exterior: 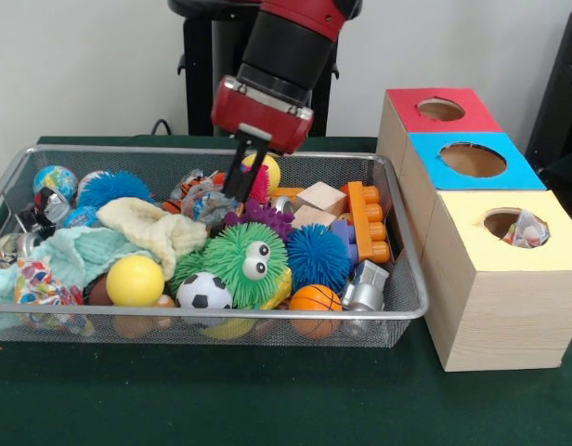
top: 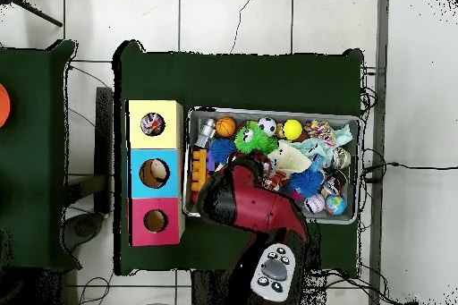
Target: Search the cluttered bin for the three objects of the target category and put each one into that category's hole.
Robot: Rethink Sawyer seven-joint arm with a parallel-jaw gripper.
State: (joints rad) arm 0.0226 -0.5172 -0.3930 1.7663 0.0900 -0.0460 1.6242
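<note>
The wire mesh bin point(exterior: 212, 151) point(top: 268, 111) is full of toys. My gripper point(exterior: 233, 190) reaches down into its far middle, right next to a crumpled clear plastic bag; whether it touches the bag is unclear. In the overhead view the arm hides the gripper. A white printed cloth point(exterior: 35, 282) point(top: 319, 130) lies in the bin's front left corner in the front view. Another printed cloth point(exterior: 526, 229) point(top: 152, 124) sits in the round hole point(exterior: 502, 219) of the yellow-panelled box point(exterior: 509, 279) point(top: 154, 109).
A pale yellow cloth point(exterior: 154, 229) and a mint cloth point(exterior: 77, 251) lie left of centre. Spiky balls point(exterior: 244, 265), smooth balls point(exterior: 135, 281), wooden blocks point(exterior: 321, 197) and an orange brick point(exterior: 368, 221) crowd the bin. Blue point(exterior: 472, 160) and red point(exterior: 441, 110) boxes stand behind the yellow one.
</note>
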